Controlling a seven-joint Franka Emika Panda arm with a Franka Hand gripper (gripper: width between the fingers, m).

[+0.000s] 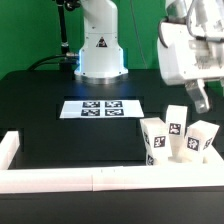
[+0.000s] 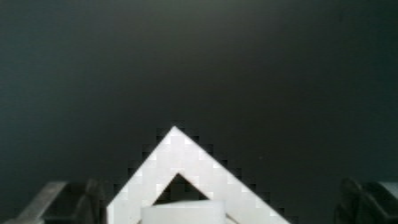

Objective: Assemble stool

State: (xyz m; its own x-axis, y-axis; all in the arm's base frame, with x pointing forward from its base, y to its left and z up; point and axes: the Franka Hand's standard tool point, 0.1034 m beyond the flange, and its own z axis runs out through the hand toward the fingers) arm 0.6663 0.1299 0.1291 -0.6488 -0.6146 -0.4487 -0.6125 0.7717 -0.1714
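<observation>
Exterior view: tool [image 1: 200, 97] open, hovering above legs [image 1: 176, 139].

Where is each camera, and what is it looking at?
Exterior view: off the arm, looking across the black table at the robot's base, the marker board and three legs; the gripper hangs open above them.
Wrist view: on the wrist, looking down at the table and one white leg; dark fingertips show.
Shared: table and leg.
</observation>
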